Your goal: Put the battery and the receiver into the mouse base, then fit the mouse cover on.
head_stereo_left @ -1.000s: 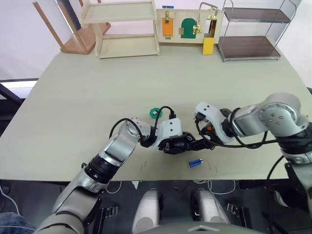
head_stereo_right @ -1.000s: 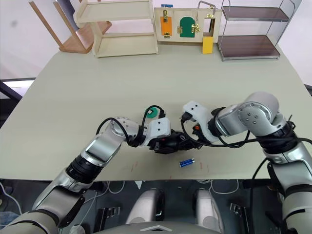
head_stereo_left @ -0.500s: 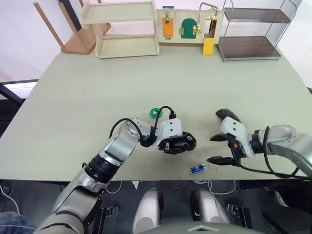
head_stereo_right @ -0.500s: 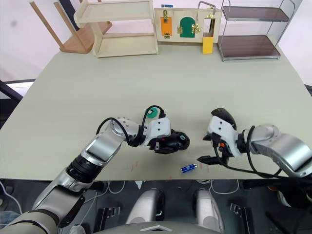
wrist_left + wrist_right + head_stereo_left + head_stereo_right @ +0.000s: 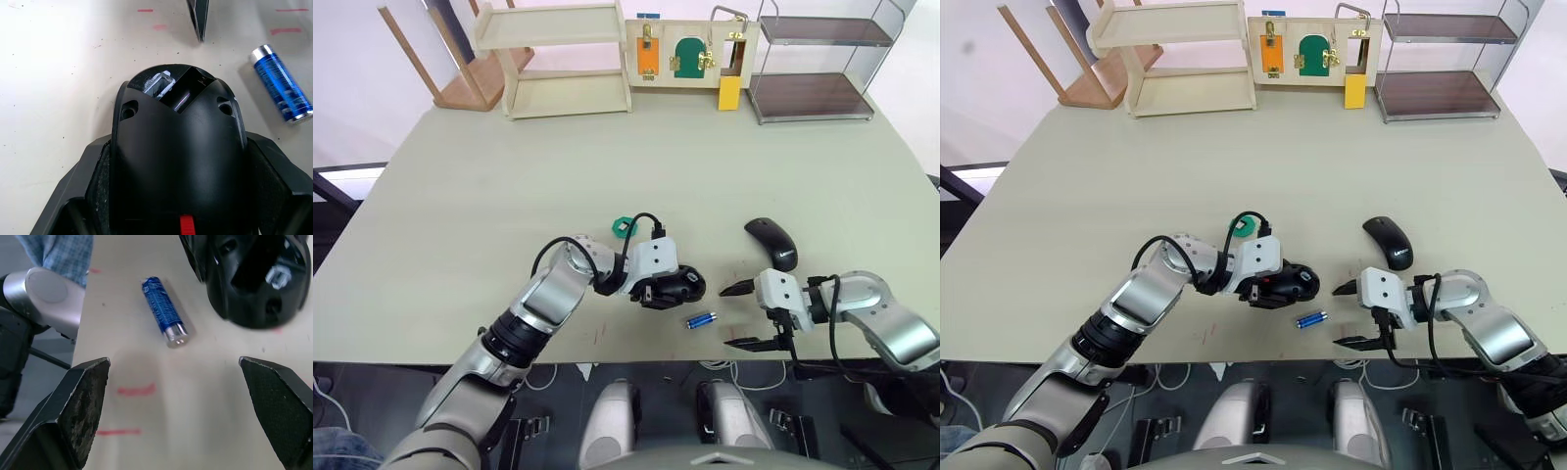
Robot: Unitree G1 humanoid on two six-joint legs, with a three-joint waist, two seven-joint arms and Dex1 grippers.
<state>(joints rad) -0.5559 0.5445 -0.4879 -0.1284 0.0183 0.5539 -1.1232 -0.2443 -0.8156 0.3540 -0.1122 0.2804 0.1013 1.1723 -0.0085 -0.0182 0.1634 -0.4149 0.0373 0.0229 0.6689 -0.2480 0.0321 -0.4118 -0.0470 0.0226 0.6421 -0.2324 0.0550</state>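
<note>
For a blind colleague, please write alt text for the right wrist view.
A blue battery lies loose on the pale table, ahead of the open right end effector. Beyond it is the black mouse base, its hollows showing.

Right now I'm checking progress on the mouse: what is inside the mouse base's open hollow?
In the mouse base, the hollow holds a silvery metal piece and dark space. No battery: it lies on the table beside. The rest sits between the left tool's pads.

Bright, even light falls from overhead. Shadows on the desk point(image 5: 489, 196) are soft and short. The battery point(image 5: 282, 90) looks slightly blurred up close.
</note>
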